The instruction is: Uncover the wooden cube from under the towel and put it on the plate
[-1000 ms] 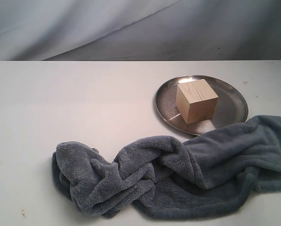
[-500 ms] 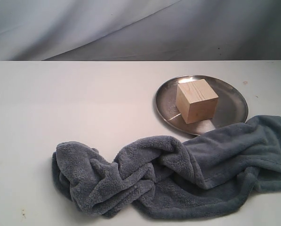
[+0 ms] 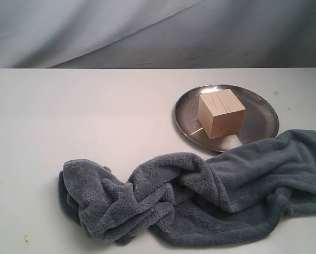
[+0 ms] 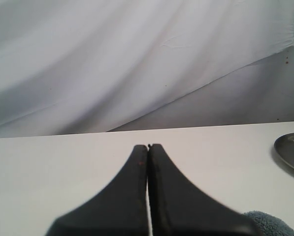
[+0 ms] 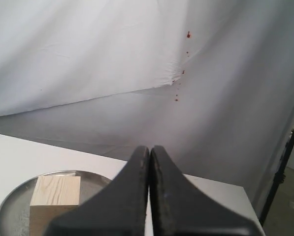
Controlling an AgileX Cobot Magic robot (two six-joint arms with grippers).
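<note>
Exterior view: we see the wooden cube (image 3: 221,112) uncovered on the plate (image 3: 263,114), the towel (image 3: 200,196) bunched below; nothing seems left. Our left claw (image 4: 147,147) and right claw (image 5: 149,147) are closed, empty.

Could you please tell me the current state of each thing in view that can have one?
wooden cube: uncovered, sitting upright on the plate.
plate: holding the cube, near rim overlapped by the towel.
towel: crumpled in a heap, off the cube.
left gripper: fingers shut, empty.
right gripper: fingers shut, empty.
</note>
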